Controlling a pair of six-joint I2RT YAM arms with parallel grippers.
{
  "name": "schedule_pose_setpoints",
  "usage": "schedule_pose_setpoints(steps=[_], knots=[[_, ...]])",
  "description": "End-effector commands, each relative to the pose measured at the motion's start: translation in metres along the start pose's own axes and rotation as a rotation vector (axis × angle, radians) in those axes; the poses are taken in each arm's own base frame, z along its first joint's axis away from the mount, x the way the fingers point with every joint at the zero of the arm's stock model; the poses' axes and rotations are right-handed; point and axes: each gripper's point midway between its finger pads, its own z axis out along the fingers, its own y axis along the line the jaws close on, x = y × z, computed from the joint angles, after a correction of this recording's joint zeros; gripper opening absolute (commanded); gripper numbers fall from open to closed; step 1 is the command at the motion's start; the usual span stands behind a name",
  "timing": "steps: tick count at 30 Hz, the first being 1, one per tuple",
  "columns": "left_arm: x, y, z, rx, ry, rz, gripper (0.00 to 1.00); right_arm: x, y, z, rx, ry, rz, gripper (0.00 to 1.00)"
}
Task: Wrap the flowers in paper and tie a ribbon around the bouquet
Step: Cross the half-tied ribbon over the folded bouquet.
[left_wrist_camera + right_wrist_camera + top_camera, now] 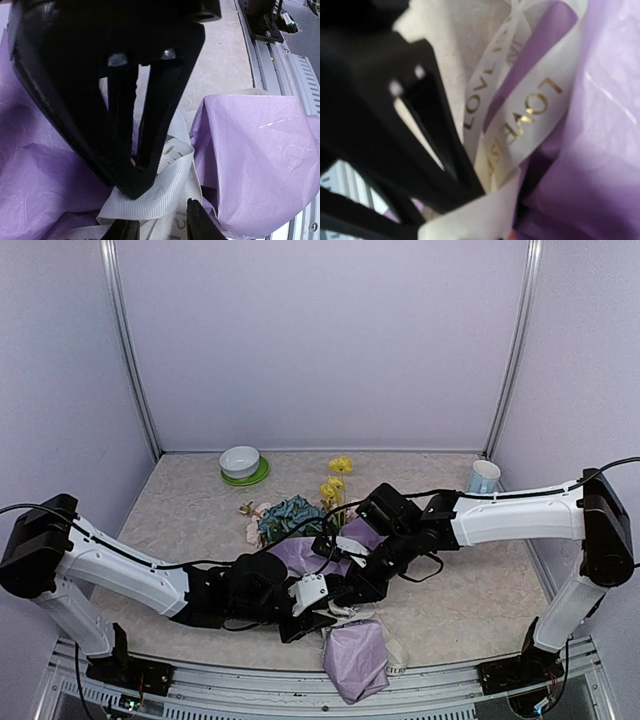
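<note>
The bouquet (298,556) lay mid-way across the beige desk (480,590). Its lilac paper (355,660) reached the near edge and the flowers (292,515) pointed away. The ribbon (165,195) lay bunched on the paper. The right end effector (132,187) pinched it. The left end effector (160,227) had its tips apart around the ribbon, and I couldn't tell whether it gripped.

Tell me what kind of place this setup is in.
Probably a lab test booth, not a flower shop: plain wall panels on metal posts enclose one small table, and the left arm and right arm are bolted along its near edge.
</note>
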Motion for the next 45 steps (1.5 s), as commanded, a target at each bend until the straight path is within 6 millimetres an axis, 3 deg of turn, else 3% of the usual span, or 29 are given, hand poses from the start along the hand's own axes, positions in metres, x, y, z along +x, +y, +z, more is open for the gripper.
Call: schedule_pose_setpoints(steps=[1, 6, 11, 16, 23, 27, 32, 37, 43, 45], knots=[[-0.005, -0.003, 0.008, 0.038, -0.010, -0.019, 0.28, -0.005, 0.001, -0.006, -0.003, -0.027, -0.001, 0.18], [-0.011, 0.002, 0.001, 0.024, -0.029, -0.025, 0.28, -0.008, 0.002, -0.014, 0.017, -0.038, 0.001, 0.17], [-0.020, 0.012, -0.017, -0.035, -0.056, 0.009, 0.37, -0.001, -0.004, -0.019, 0.018, -0.028, 0.011, 0.14], [-0.007, 0.029, -0.022, -0.139, 0.008, 0.082, 0.41, 0.002, -0.011, -0.017, 0.016, -0.015, 0.018, 0.12], [0.004, 0.035, -0.007, -0.146, 0.055, 0.166, 0.55, -0.002, -0.012, -0.021, 0.002, -0.038, 0.014, 0.17], [-0.005, 0.047, 0.004, -0.196, 0.047, 0.173, 0.57, 0.008, -0.012, -0.011, -0.033, -0.008, 0.023, 0.14], [-0.012, 0.035, 0.015, -0.119, 0.010, 0.167, 0.48, 0.008, -0.011, -0.009, -0.067, -0.016, 0.030, 0.12], [-0.027, 0.023, 0.013, -0.052, -0.064, 0.152, 0.36, 0.013, -0.013, -0.005, -0.111, -0.021, 0.055, 0.09], [-0.035, 0.016, 0.009, -0.012, -0.103, 0.139, 0.00, 0.009, -0.006, -0.007, -0.165, -0.045, 0.033, 0.09], [-0.039, 0.014, 0.003, -0.008, -0.120, 0.136, 0.00, 0.010, -0.004, -0.006, -0.183, -0.043, 0.019, 0.09]])
